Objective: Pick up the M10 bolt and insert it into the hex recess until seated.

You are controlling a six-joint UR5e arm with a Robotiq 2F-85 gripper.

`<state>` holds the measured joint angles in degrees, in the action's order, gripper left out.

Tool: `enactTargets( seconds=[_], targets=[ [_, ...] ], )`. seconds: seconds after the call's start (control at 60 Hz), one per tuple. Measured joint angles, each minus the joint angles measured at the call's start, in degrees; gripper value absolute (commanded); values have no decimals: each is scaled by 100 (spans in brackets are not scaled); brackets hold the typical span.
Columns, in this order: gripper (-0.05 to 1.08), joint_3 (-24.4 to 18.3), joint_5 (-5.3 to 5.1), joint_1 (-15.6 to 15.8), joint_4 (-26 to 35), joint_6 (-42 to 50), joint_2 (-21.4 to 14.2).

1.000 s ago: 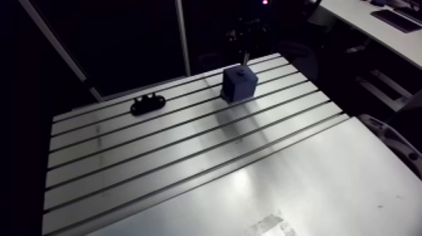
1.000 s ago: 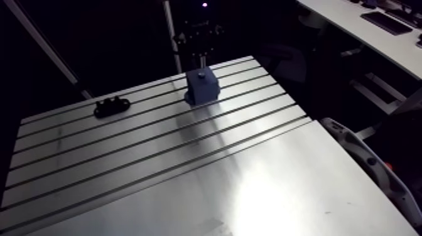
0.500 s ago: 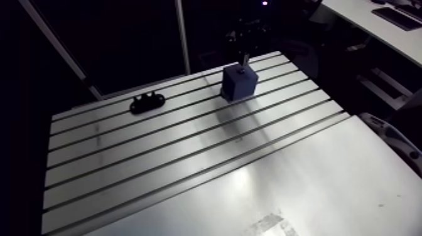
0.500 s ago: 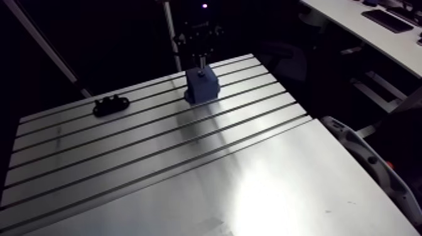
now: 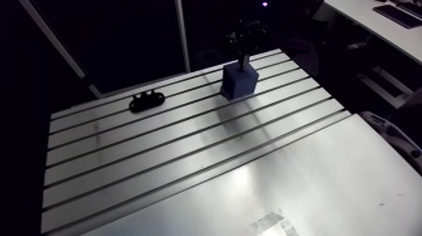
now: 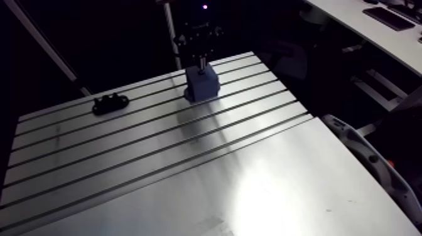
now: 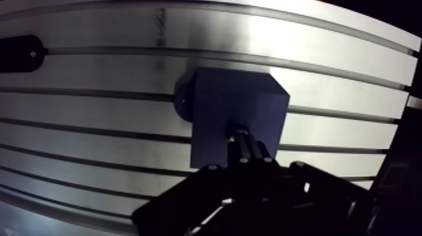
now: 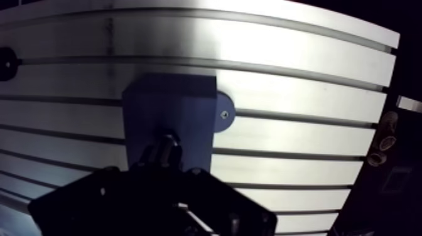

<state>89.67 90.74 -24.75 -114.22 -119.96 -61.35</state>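
Toward the far edge of the slotted aluminium table (image 5: 157, 163): blue block (image 7: 220, 100), upright across the slots, with a rounded mounting tab (image 8: 223, 113) and one screw at each side of its base. Directly above the block's top face, the gripper (image 7: 246, 157), drawn nearly closed and pinching the M10 bolt (image 7: 240, 137) between its tips. Bolt held upright, lower end at the middle of the top face. Depth of entry not readable, with the hex recess hidden under bolt and gripper. Well apart along the same far edge, a black bracket (image 5: 147, 101), flat across a slot, nothing touching it.
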Motion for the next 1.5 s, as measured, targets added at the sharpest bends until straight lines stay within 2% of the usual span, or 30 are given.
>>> enactTargets(
  seconds=[1.5],
  targets=[
    [107,-7,-3,7,-88,-15,93]
  ],
)
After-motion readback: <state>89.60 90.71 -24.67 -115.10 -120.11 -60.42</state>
